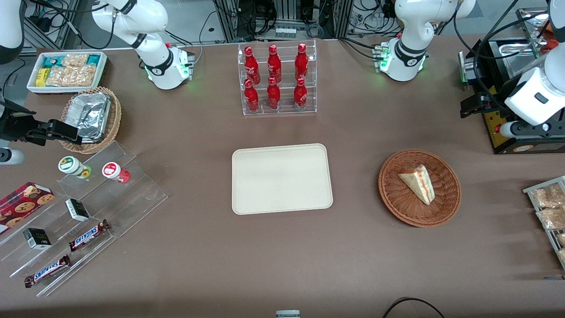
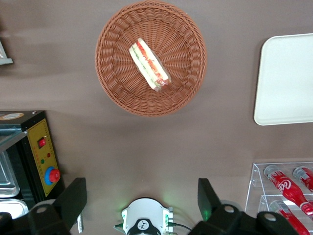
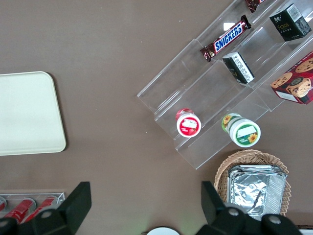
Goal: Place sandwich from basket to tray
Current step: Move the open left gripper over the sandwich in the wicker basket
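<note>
The sandwich (image 1: 418, 183), a pale bread wedge with red and green filling, lies in the round reddish-brown wicker basket (image 1: 388, 194) toward the working arm's end of the table. The cream tray (image 1: 281, 179) lies flat at the table's middle, with nothing on it. My left gripper (image 1: 472, 106) hangs high above the table, farther from the front camera than the basket and well apart from it. The left wrist view shows the sandwich (image 2: 149, 64), the basket (image 2: 112, 73), part of the tray (image 2: 288, 78), and the gripper (image 2: 140, 182) open and empty.
A clear rack of red cola bottles (image 1: 277, 79) stands farther from the front camera than the tray. A black machine with a yellow panel (image 1: 507, 132) stands near the gripper. Bagged pastries (image 1: 549, 207) lie beside the basket. A clear stepped shelf with snacks (image 1: 79, 207) stands toward the parked arm's end.
</note>
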You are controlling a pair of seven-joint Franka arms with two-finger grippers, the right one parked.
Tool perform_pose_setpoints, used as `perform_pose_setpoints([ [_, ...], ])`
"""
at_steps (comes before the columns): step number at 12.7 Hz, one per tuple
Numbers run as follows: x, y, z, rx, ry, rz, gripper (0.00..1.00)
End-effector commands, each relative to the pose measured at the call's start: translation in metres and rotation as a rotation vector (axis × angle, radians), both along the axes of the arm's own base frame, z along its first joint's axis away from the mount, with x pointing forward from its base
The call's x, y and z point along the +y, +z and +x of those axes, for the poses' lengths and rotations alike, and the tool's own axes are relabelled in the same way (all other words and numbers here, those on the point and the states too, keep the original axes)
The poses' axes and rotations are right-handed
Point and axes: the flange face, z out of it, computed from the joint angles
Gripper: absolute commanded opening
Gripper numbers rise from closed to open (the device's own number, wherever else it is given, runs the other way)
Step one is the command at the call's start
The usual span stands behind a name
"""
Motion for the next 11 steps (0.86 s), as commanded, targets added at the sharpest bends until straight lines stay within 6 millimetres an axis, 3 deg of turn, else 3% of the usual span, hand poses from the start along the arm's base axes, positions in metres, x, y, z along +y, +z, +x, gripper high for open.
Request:
perform_pose_setpoints([
  [1,0.0,0.003,0.001,-0.019,0.003,0.017,1.0],
  [4,0.0,-0.017,0.008,-0.017,0.004,0.02,1.0],
  [9,0.002,-0.075,0.015,-0.019,0.011,0.02,1.0],
  [11,0.013,-0.099,0.015,-0.016,0.038,0.019,1.0],
])
